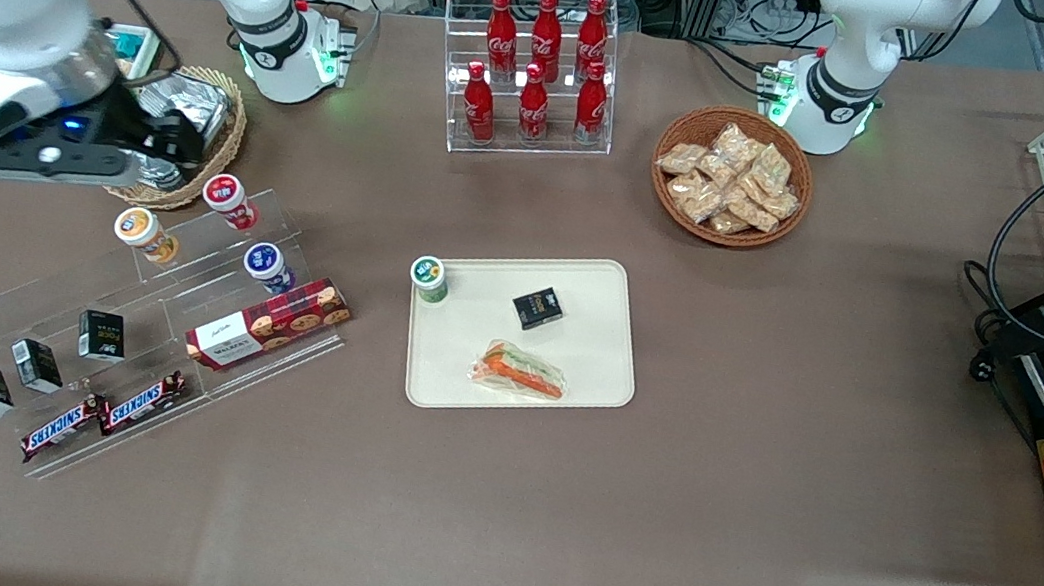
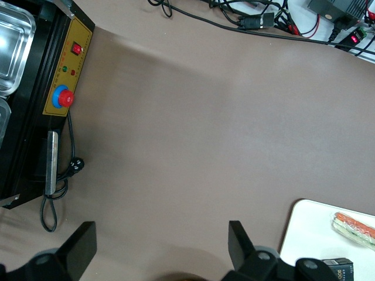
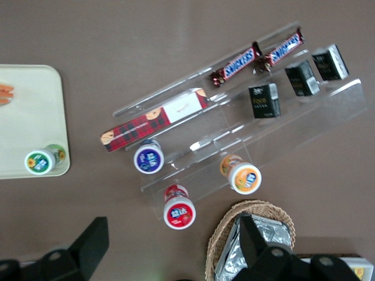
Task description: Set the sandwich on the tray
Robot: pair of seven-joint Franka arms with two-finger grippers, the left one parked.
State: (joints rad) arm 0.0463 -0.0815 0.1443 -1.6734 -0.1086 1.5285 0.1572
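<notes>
The sandwich (image 1: 519, 370), a clear-wrapped wedge with orange and green filling, lies on the cream tray (image 1: 593, 363), in the part of the tray nearest the front camera. Its end shows in the left wrist view (image 2: 355, 225) and a sliver in the right wrist view (image 3: 4, 92). The tray also shows in the right wrist view (image 3: 29, 111). My gripper (image 1: 161, 140) hovers high at the working arm's end of the table, over a wicker basket (image 1: 219, 154) of silver packets. It is open and empty (image 3: 173, 243), well away from the tray.
A green-lidded cup (image 1: 429, 278) and a small black box (image 1: 537, 307) stand on the tray. A clear tiered rack (image 1: 209, 292) holds cups, a biscuit box, black boxes and Snickers bars. A cola bottle rack (image 1: 538, 73) and a snack basket (image 1: 731, 174) stand farther back.
</notes>
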